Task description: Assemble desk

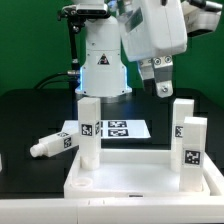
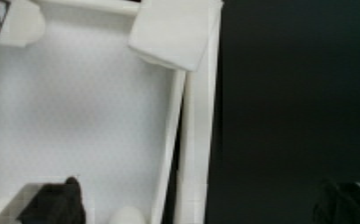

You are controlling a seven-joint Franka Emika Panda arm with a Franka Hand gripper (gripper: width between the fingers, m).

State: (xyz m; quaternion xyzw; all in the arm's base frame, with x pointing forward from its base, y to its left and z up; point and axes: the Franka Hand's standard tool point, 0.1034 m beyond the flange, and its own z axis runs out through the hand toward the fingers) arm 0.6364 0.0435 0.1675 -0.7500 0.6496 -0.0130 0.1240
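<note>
- Landmark for me is the tabletop panel (image 1: 135, 180): white, rimmed, lying flat on the black table (image 1: 25, 115), nearest the camera in the exterior view.
- Robot arm with its white base (image 1: 103, 62) stands well behind the panel.
- Gripper (image 1: 160, 83) hangs in the air above the panel's near edge, toward the exterior view's right. I see the jaws spread wide with nothing between them.
- Marker board (image 1: 118, 129) lies flat on the table just behind the panel.
- One tagged leg (image 1: 90, 132) stands upright at the panel's corner on the exterior view's left.
- Two more tagged legs, one (image 1: 194, 150) closer to the camera and one (image 1: 180, 120) just behind it, stand upright at the panel's edge on the exterior view's right.
- Fourth leg (image 1: 55, 146) lies on its side on the table, beside the panel on the exterior view's left.
- Wrist view: panel rim (image 2: 182, 150) runs along the frame, with a leg (image 2: 173, 35) standing on it. One dark fingertip (image 2: 52, 200) shows over the panel.
</note>
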